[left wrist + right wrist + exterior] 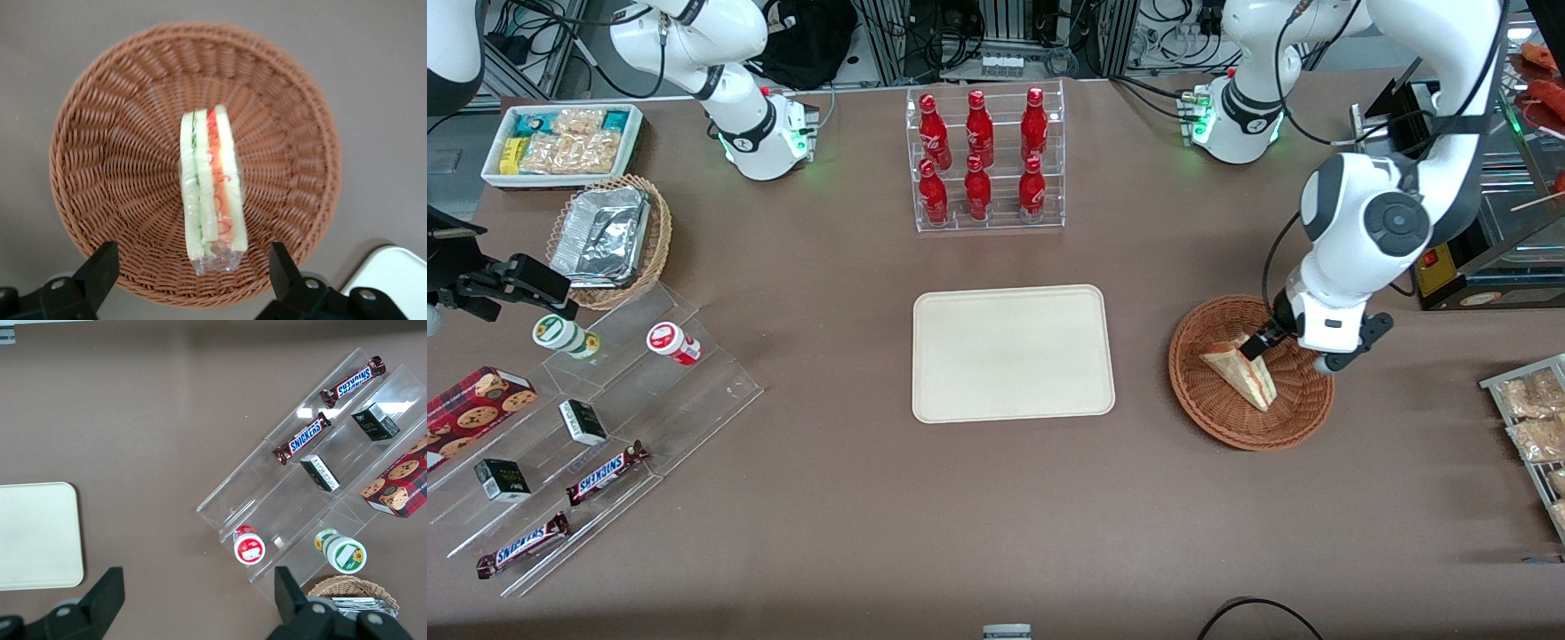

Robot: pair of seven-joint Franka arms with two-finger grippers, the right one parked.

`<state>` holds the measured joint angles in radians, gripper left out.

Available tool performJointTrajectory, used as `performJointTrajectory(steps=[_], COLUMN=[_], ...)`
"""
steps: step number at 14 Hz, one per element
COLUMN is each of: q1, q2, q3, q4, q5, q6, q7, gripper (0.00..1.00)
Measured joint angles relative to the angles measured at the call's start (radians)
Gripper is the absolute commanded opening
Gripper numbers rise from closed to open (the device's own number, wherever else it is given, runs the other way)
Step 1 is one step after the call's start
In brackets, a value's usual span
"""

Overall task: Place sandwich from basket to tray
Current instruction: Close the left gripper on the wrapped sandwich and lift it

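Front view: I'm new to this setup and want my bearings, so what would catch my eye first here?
Probably the six red bottles in a clear rack, farther from the camera than the empty beige tray at mid-table. Next, the working arm's hand hangs open over the wicker basket beside the tray, its fingers either side of the sandwich lying in it.

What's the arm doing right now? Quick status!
Gripper open, poised above basket. Sandwich in basket, ungrasped. Tray bare; path unobstructed.
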<state>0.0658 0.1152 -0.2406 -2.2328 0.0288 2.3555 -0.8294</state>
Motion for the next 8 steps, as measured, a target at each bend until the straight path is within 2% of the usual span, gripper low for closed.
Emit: performJointTrajectory(steps=[6,7,8], q1=[-0.001,-0.001,-0.001], q2=[0.108,0.127,0.144], q3=[0.000,0.000,0.000], q4=[-0.027,-0.027,-0.027], q5=[0.000,0.000,0.000], q6=[0.130,0.149,0.167], q7=[-0.013,-0.014,-0.014], gripper=[0.99,0.81,0.40])
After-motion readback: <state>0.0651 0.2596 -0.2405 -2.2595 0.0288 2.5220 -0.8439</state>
